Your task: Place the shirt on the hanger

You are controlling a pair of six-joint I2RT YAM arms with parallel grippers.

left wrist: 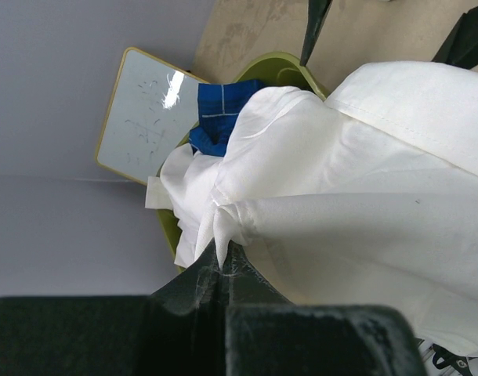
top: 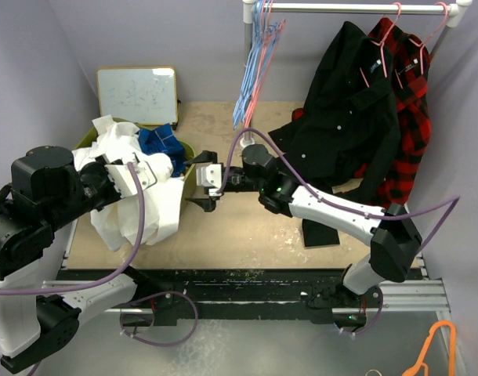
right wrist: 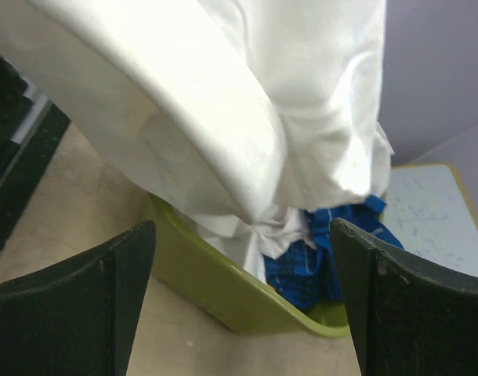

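Note:
The white shirt point(top: 137, 196) hangs in a bunch above the green basket point(top: 193, 174), partly draped over its front. My left gripper point(top: 147, 174) is shut on a fold of the shirt point(left wrist: 341, 180), and the pinch shows at the left gripper's tips point(left wrist: 221, 258). My right gripper point(top: 201, 182) stands open just right of the basket, facing the cloth. In the right wrist view the right gripper point(right wrist: 243, 298) has nothing between its fingers, with the shirt point(right wrist: 223, 94) hanging above. A thin pink hanger point(top: 268, 55) hangs on the rail among blue ones.
A blue cloth point(top: 161, 145) lies in the basket. A whiteboard point(top: 137, 94) leans on the back wall. A black shirt point(top: 345, 110) and a plaid shirt point(top: 411, 117) hang from the rail point(top: 356, 8) at the right. An orange hanger point(top: 435, 345) lies on the floor.

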